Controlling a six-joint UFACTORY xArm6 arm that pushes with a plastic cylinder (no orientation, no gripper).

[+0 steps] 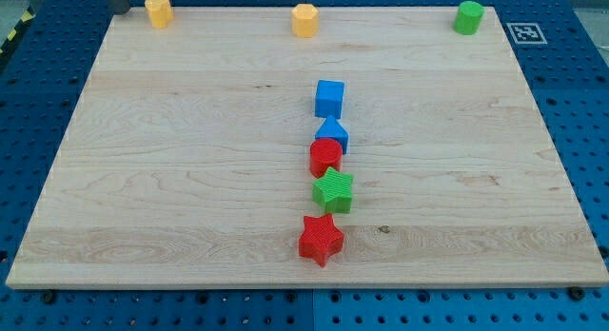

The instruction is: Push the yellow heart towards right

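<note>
A wooden board [143,179] on a blue pegged table fills the view. Down its middle a column of five blocks is laid: a blue cube [329,98], a blue block [333,134] of unclear shape, a red block [324,157], a green star [333,191] and a red star [321,240]. Along the view's top edge three small blocks are spaced well apart: the yellow heart [158,10] at the left, judged so from a faint dip in its top, a yellow hexagon near the middle, and a green block [467,17] at the right. No claw is carried, so nothing is grasped or released; my tip cannot be made out, though a dark shape [119,0] at the top-left corner may be the rod. For a clean push, the tip should be brought to the heart's left side at mid-height and driven straight towards the view's right, so that the block is not spun or slid off the top edge. The heart's pointing and long axis cannot be told; it is too small.
</note>
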